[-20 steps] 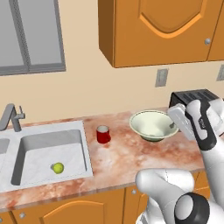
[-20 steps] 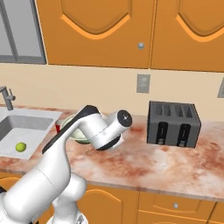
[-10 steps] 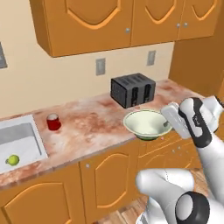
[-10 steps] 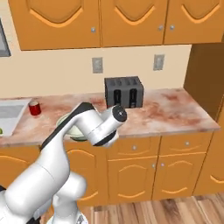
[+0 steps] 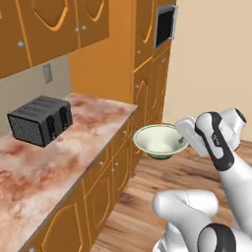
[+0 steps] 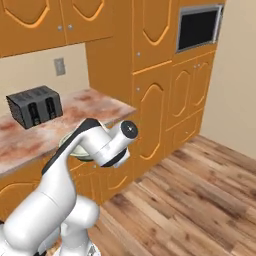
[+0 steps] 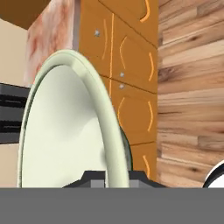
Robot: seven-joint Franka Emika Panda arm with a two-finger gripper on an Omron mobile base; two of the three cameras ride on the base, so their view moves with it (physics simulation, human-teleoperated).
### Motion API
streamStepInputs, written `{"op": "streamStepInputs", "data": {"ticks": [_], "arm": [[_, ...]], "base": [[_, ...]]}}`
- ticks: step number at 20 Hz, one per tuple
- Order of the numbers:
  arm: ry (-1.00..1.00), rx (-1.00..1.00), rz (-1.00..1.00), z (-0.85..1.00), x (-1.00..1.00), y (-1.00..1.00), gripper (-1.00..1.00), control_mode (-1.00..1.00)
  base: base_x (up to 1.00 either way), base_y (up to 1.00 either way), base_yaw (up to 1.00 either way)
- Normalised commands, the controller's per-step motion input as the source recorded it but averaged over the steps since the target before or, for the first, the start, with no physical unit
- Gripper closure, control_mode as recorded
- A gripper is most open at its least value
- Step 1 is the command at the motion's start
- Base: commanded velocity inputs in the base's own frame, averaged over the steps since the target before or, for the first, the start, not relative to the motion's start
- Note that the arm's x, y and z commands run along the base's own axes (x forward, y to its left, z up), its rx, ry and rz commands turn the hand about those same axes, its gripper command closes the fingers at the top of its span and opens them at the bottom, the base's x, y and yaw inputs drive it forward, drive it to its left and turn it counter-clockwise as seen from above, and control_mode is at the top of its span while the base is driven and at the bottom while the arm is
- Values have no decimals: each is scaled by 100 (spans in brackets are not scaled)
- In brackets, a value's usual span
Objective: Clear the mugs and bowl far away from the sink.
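I am steering through a rendered home kitchen. Orange wooden wall cupboards [image 5: 54, 24] with arched door panels and small round knobs hang over a marbled pink-brown tabletop [image 5: 59, 157], and matching base cabinets [image 5: 106, 182] run beneath it. A black four-slot toaster [image 5: 40, 119] stands on the tabletop near the back wall, below a wall socket plate [image 5: 47, 73]. A tall cupboard column [image 6: 155, 85] at the end of the run carries a built-in oven or microwave with a dark window [image 6: 198, 27]. The floor [image 6: 200, 200] is laid in wood planks, and the far wall [image 5: 216, 59] is plain beige.
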Motion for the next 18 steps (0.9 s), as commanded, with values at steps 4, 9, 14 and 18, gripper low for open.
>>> {"op": "streamStepInputs", "data": {"ticks": [4, 9, 14, 18], "arm": [[0, 0, 0, 0, 0, 0, 100, 100], [0, 0, 0, 0, 0, 0, 100, 100], [0, 0, 0, 0, 0, 0, 100, 100], [0, 0, 0, 0, 0, 0, 100, 100]], "base": [[-4, 0, -100], [-2, 0, -100], [-1, 0, -100], [6, 0, -95]]}}
